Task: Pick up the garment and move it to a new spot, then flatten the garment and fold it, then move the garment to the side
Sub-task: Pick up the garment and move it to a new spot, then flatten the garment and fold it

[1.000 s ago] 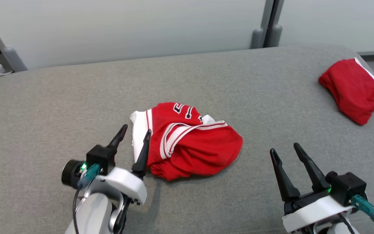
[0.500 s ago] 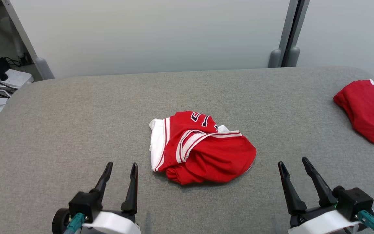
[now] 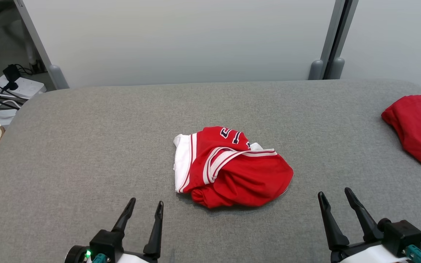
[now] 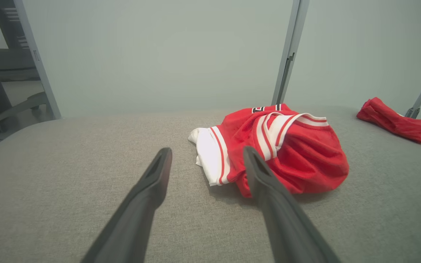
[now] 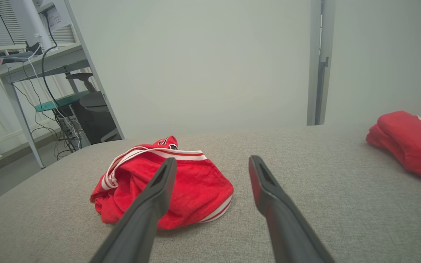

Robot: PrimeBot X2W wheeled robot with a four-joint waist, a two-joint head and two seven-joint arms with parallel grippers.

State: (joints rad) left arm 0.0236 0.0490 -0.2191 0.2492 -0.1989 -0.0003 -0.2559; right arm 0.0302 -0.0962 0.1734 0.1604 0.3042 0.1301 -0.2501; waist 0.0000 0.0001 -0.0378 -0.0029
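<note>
Crumpled garment [image 3: 232, 171] on table [image 3: 86, 146], left gripper [image 3: 146, 201] pulled back off its white edge, now well apart, fingers spread, right gripper [image 3: 334, 191] seemingly unmoved, fingers spread.

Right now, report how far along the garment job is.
Done: nothing clearly. The red-and-white garment lies bunched in the middle of the grey padded surface; whether that is its new spot cannot be told. In hand: nothing. The left fingers and right fingers are open, empty and short of it. Left: flatten, fold, move aside. A second red garment lies at the right edge.
</note>
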